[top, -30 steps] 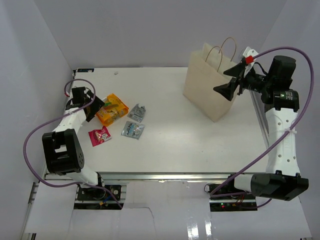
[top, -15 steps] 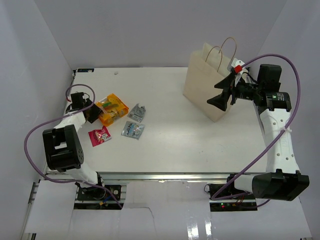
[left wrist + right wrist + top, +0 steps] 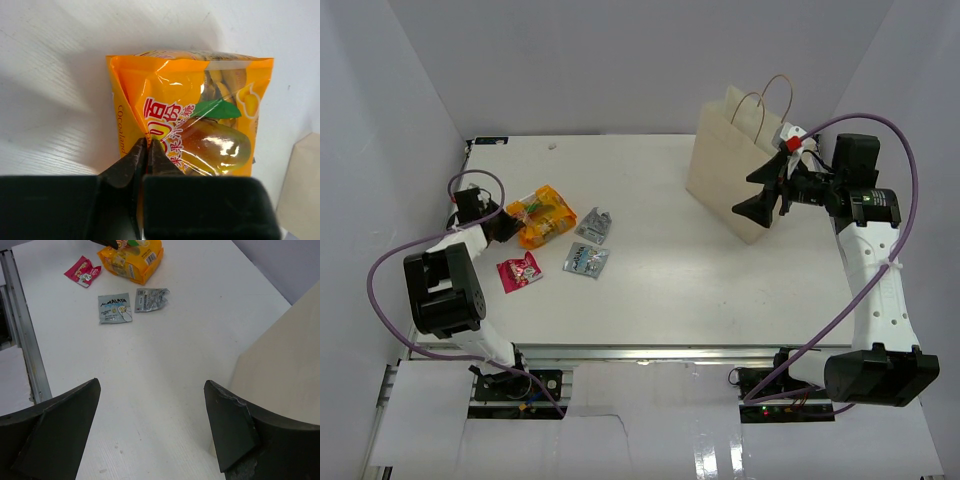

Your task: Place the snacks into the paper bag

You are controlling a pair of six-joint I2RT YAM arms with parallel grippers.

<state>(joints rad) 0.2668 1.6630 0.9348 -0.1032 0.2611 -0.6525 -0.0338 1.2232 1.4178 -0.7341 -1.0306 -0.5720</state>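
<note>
Pulled the left claw [image 3: 505,222] together over the last second, from wide apart to a pinch on the orange packet [image 3: 545,215]. Brought the right claw [image 3: 748,195] slightly leftward and nearer along the paper bag [image 3: 725,165], with its jaws as wide as before.

From above: stands the bag upright at the far right of the bench [image 3: 660,290], handles up, mouth open to the top. Leaves the snacks well apart from it on the left: orange packet farthest, red-pink packet [image 3: 519,270] nearest, two silver-blue packets [image 3: 587,259] just right of those. Shows nothing inside the bag from this angle, so probably at the first pick of the task.

From the left wrist: clamps both fingers on the packet's near edge [image 3: 200,130], right at a crease in the foil. Probably chosen because a plump packet lying on the bench [image 3: 60,75] offers a fold of foil to bite. Looks a thin hold; could slip or swing once lifted.

From the right wrist: holds the right claw [image 3: 150,390] spread wide and empty, just beside the tan wall of the bag [image 3: 280,375], facing the snacks across bare bench. Seems posted there to steady the light bag for the drop; cannot tell whether touching it.
</note>
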